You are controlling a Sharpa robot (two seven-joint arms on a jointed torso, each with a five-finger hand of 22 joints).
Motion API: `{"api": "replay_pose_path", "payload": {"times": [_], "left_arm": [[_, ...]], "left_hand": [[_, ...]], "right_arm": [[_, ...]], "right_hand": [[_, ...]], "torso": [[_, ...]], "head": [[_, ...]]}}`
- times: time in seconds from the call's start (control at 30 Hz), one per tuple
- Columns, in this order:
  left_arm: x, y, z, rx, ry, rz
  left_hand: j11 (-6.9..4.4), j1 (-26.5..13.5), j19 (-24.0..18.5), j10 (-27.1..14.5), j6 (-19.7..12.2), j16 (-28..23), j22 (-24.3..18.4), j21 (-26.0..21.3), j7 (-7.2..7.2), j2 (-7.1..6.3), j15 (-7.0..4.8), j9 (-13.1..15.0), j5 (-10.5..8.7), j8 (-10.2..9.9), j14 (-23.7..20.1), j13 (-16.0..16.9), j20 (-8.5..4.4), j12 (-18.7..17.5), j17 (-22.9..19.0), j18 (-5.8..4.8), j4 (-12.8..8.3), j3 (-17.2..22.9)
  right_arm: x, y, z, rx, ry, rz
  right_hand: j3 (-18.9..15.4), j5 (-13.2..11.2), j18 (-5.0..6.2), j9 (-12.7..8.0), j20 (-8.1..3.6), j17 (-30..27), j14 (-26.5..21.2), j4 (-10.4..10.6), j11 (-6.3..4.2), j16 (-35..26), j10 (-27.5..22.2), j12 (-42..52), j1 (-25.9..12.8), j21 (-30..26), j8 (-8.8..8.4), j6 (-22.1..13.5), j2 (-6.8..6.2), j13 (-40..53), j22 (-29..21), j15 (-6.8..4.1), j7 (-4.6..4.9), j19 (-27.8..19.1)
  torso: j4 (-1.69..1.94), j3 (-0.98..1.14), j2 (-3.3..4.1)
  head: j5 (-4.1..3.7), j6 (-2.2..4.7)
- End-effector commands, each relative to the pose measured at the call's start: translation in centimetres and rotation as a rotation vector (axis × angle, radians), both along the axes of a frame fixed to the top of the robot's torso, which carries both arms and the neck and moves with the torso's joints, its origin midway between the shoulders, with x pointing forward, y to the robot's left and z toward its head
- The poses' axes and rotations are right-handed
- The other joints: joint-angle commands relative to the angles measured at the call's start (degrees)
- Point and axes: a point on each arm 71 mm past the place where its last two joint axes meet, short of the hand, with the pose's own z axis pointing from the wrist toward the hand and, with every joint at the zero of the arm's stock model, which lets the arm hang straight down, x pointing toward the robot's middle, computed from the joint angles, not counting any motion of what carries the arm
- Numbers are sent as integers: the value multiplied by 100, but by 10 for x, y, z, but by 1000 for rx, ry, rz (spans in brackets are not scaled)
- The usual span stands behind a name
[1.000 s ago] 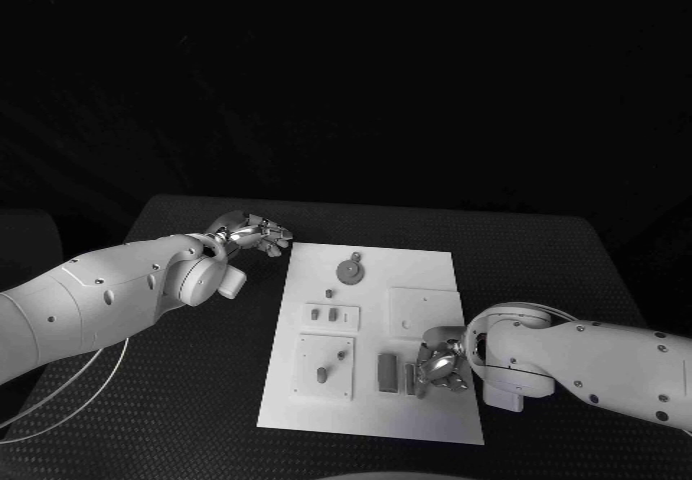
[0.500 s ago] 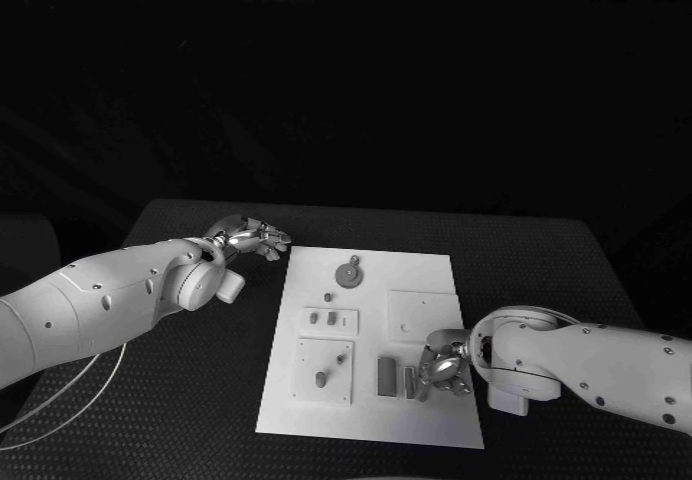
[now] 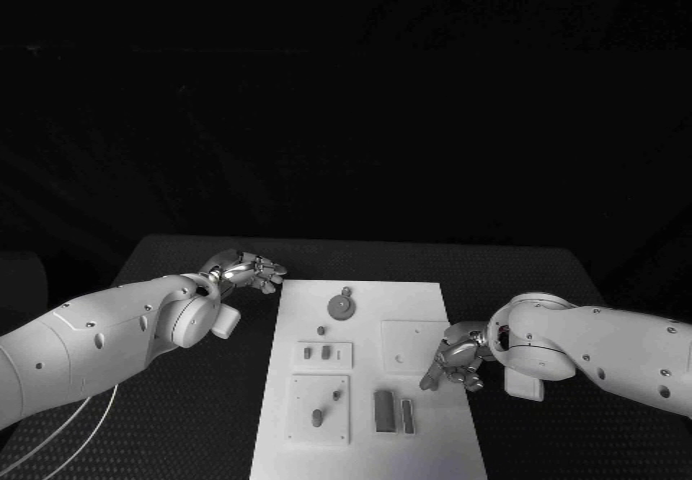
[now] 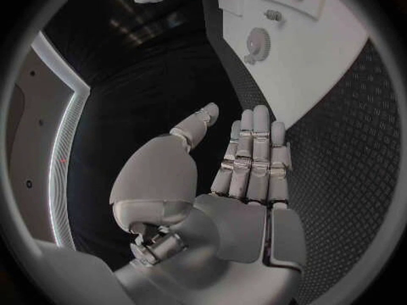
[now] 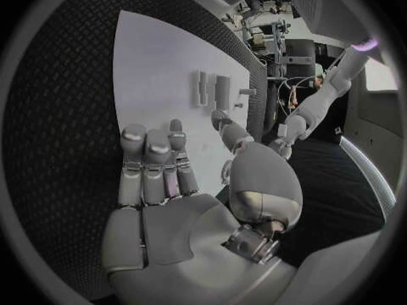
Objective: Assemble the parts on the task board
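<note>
Now both robot hands are empty: right robot hand (image 3: pixel 460 360) over the board's (image 3: pixel 433 440) 3 o'clock edge, left robot hand (image 3: pixel 248 270) off its 10 o'clock corner, fingers straight. The bars (image 3: pixel 392 411) at 6 o'clock are best approached squarely.

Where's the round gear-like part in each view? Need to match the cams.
Head view: gear part at the far end of the task board.
Left wrist view: gear part on the board beyond the left hand.
Right wrist view: cannot make it out.
Shared landmark: the white task board.
</note>
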Motion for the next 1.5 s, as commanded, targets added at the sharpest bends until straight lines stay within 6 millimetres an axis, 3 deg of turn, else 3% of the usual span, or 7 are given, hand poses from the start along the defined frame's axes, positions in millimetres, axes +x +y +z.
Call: {"api": "replay_pose_path", "payload": {"times": [0.03, 0.63, 1.3, 1.33, 1.37, 1.4, 1.5], "left_arm": [[2, 0, 2, -70, 19, 14], [32, 10, 23, -165, -15, 70], [33, 8, 32, -213, -75, 47], [34, 11, 28, -180, -47, 69], [33, 10, 28, -181, -48, 70], [33, 10, 28, -182, -49, 71], [30, 6, 26, -189, -57, 78]], "left_hand": [[-44, -53, 12, 111, 30, -49, 14, -27, -39, 36, 7, -2, -39, 29, 23, 27, 12, 57, 9, -29, 38, 4], [33, -320, -572, -983, -429, -1248, -92, -583, -180, 60, 392, -159, -104, -131, -888, -479, 383, -61, -283, -76, -34, -166], [-176, -778, -1370, -2000, -1099, -2144, -314, -1387, -465, -141, 467, -287, -493, -299, -2149, -1243, 840, -24, -511, -86, 173, -430], [-590, -6090, -3543, -6872, -5145, -4215, -2131, -4480, -978, 620, -246, -3462, -837, -1232, -5692, -2152, 326, -416, -2562, -86, 1245, -2844], [-590, -6090, -3543, -6872, -5145, -4215, -2167, -4480, -978, 620, -246, -3462, -837, -1232, -5692, -2152, 326, -416, -2562, -86, 1245, -2844], [-590, -6090, -3543, -6872, -5145, -4215, -6370, -4480, -978, 620, -246, -3462, -837, -1232, -5692, -2152, 326, -416, -2562, -86, 1245, -2844], [-590, -6090, -3543, -6872, -5145, -4215, -6370, -4480, -978, 620, -246, -3462, -837, -1232, -5692, -2152, 326, -416, -2562, -86, 1245, -2844]], "right_arm": [[17, -1, 16, 158, -10, 19], [121, -19, 64, 611, -573, -430], [127, -3, 57, 761, -626, -535], [127, -2, 56, 730, -601, -523], [126, -2, 56, 731, -602, -523], [126, -1, 56, 734, -603, -525], [123, 1, 55, 747, -610, -532]], "right_hand": [[-111, 36, 221, 3, -4, 6, -43, -57, 0, -33, -47, -5, 17, -27, -14, -130, 62, 2, 0, 3, 108, -38], [533, 163, -152, 45, 817, -1928, -1652, -42, 463, -2976, -1049, -2772, 579, -2564, 59, -353, 382, -2435, -1314, 808, 299, -1959], [3, 467, -369, -151, 1357, -3691, -2662, 176, 745, -5079, -1006, -5295, 456, -4201, 72, -949, 534, -4890, -2141, 1361, 213, -3328], [-2846, -786, -1279, -2923, 125, -6702, -7122, 1554, -156, -6602, -6109, -6537, -4552, -6130, -1259, -5325, 977, -5519, -7411, 461, -696, -6128], [-2846, -786, -1279, -2923, 125, -6702, -7122, 1554, -156, -6602, -6109, -6537, -4552, -6130, -1259, -5325, 977, -5519, -7411, 461, -696, -6128], [-2846, -786, -1279, -2923, 125, -6702, -7122, 1554, -156, -6602, -6109, -6537, -4552, -6130, -1259, -5325, 977, -5519, -7411, 461, -696, -6128], [-2846, -786, -1279, -2923, 125, -6702, -7122, 1554, -156, -6602, -6109, -6537, -4552, -6130, -1259, -5325, 977, -5519, -7411, 461, -696, -6128]], "torso": [[5, 4, -5], [-12, -1, -120], [-22, 52, -145], [-33, 38, -153], [-34, 39, -156], [-38, 41, -169], [-58, 50, -226]], "head": [[-58, 278], [-102, 1204], [35, 1201], [24, 1208], [25, 1205], [26, 1189], [33, 1119]]}}
